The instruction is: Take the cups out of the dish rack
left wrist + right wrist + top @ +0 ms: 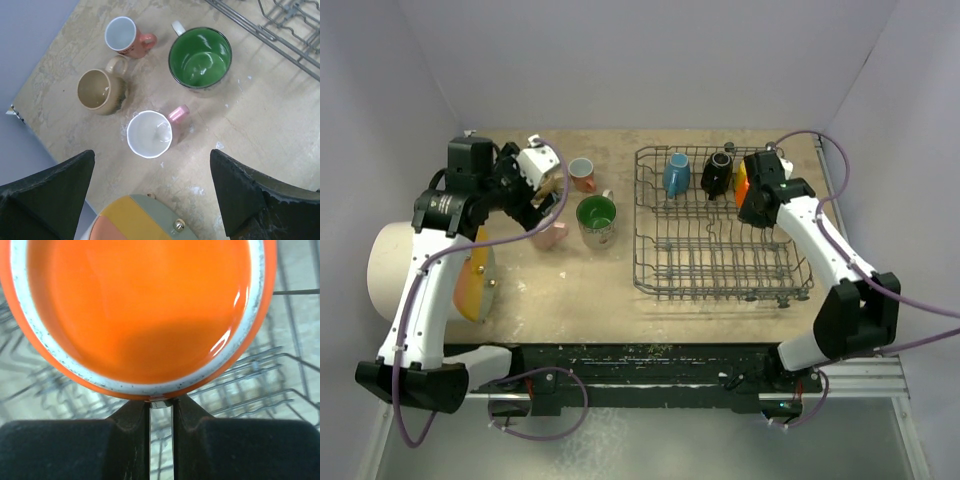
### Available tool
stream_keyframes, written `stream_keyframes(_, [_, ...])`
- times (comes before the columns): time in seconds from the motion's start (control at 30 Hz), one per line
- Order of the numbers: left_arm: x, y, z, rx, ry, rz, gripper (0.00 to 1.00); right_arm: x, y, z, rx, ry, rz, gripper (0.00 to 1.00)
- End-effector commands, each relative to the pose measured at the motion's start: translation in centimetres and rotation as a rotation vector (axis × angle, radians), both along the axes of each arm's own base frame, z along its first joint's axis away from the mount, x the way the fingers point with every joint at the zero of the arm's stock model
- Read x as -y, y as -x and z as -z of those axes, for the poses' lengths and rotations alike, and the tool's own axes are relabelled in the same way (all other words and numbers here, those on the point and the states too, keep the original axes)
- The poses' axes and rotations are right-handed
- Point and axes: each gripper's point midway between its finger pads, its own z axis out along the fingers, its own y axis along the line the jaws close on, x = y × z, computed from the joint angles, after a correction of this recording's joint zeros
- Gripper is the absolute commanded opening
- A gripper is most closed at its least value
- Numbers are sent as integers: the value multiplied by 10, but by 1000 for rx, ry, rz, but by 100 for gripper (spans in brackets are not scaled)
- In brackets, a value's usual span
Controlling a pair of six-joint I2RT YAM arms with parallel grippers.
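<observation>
1. since the right gripper [161, 405] has its jaws drawn almost together on the handle of the orange mug [140, 310], the grip looks made and the lift out is the step in hand.
2. key relation: mug sits straight ahead of the fingers, touching them, upside down, base toward the wrist camera. its axis looks roughly in line with the gripper's reach, so my guess is pull up and back along that line.
3. orange mug is in the dish rack [718, 292], far right corner. wires show under and behind it in the wrist view.
4. blue mug [676, 175] and black mug [717, 175] stand in the same far row, left of the orange one, black nearer to it. risk as i judge it: a swing left on the way out could knock the black mug.
5. right arm is the nearer one to the rack, left arm is well apart from it.
6. left gripper [152, 165] hangs with fingers wide apart, holding nothing, above the pink mug [149, 134].
7. already out on the table [580, 290], left of the rack: pink mug, tan mug [97, 90], salmon mug [122, 35], cream mug with green inside [200, 57], all upright and apart from each other.
8. a yellow mug i cannot pick out for sure, the right arm covers that corner.
</observation>
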Motion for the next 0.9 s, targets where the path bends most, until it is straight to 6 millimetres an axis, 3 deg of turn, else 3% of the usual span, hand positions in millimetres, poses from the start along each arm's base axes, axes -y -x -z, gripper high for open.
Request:
stream_keyframes(0.0, [11, 7, -4, 113, -14, 134, 99, -70, 7, -61, 122, -194, -197, 0])
stream_keyframes(0.27, [38, 45, -6, 182, 50, 350, 99, -185, 55, -108, 156, -617, -490, 0])
stream_keyframes(0.43, [54, 70, -12, 237, 97, 479, 99, -243, 91, -140, 164, -895, -667, 0])
stream_keyframes(0.67, [65, 74, -11, 194, 171, 509, 98, -307, 145, -180, 152, -1317, -841, 0])
stream_keyframes(0.87, [65, 80, -3, 221, 135, 563, 94, -333, 176, -200, 162, -1520, -912, 0])
